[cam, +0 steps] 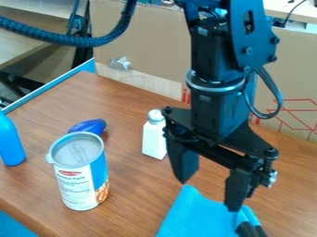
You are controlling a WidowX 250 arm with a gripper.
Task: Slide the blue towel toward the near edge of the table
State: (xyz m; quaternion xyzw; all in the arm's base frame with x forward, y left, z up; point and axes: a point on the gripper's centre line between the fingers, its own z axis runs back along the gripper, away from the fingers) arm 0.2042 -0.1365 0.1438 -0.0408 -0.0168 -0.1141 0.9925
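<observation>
The black gripper (pixel 208 190) hangs from the top right over the table, its two fingers spread apart with nothing between them. Beneath it at the front lies a bright blue cloth (pixel 199 215), with a dark-handled object (pixel 250 228) at its right side, close below the right finger. Left of the gripper, a white bottle (pixel 154 136) stands upright. Farther left is a can (pixel 79 176) with a white and blue label, also upright. A dark blue object (pixel 88 126) lies just behind the can.
A blue bottle (pixel 9 141) stands at the left edge of the wooden table (pixel 127 99). Cardboard panels (pixel 151 44) rise along the table's back, and a blue rim (pixel 53 83) runs along its left side. A thick cable loops across the upper left.
</observation>
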